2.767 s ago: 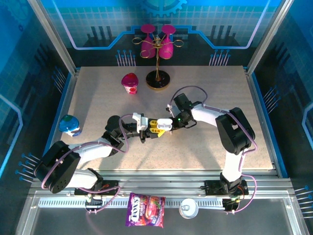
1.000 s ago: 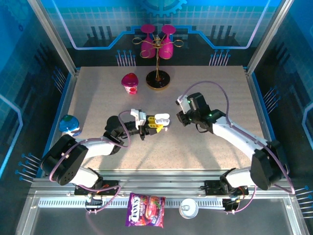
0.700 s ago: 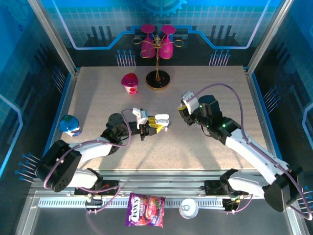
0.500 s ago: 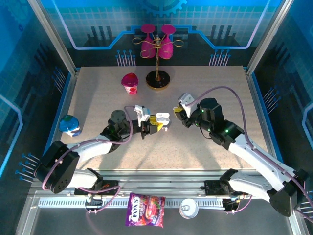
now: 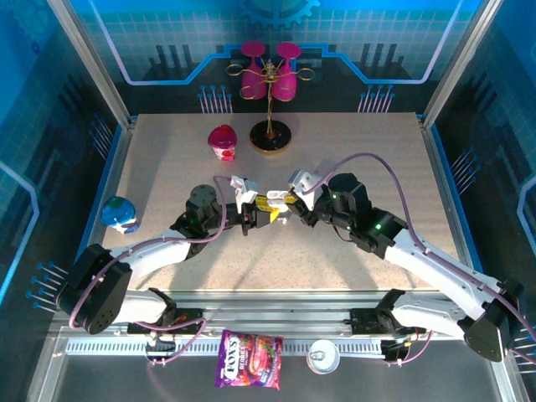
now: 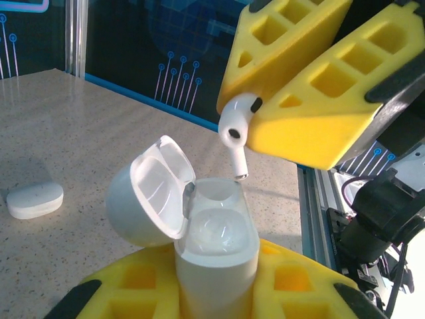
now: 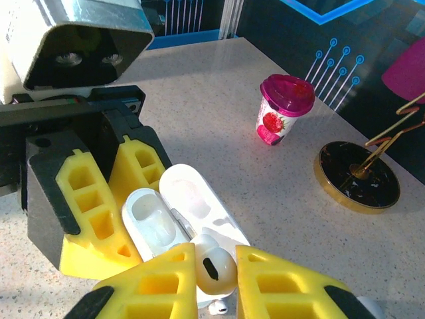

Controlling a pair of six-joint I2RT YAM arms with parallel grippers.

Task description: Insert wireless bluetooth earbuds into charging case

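- A candy bag (image 5: pixel 249 369) and a round silvery thing (image 5: pixel 322 357) lie in the tray in front of the arm bases.
- At mid-table (image 5: pixel 167 167), the 2 grippers meet tip to tip.
- The left gripper (image 6: pixel 216 282) is clamped on the case (image 6: pixel 216 232), gripping its lower body between the yellow fingers. The case stands upright with its lid (image 6: pixel 149 196) swung open to one side.
- The right gripper (image 7: pixel 214 276) is pinched tight on 1 earbud (image 6: pixel 236 123), gripped by its rounded head.
- The earbud hangs directly above the open case with its stem pointing down. The stem tip is just over the mouth; I cannot tell whether it touches the rim.
- In the left wrist view, a 2nd case (image 6: pixel 34 199) lies shut and flat on the table, well apart from the held one.
- A blue-and-white cup (image 5: pixel 120 213) sits at the table's left edge.
- Farther back, a pink cup (image 5: pixel 223 141) stands upright, just beside the black base of a gold stand (image 5: pixel 270 134).
- 2 pink glasses (image 5: pixel 268 75) hang upside down from the stand's top.
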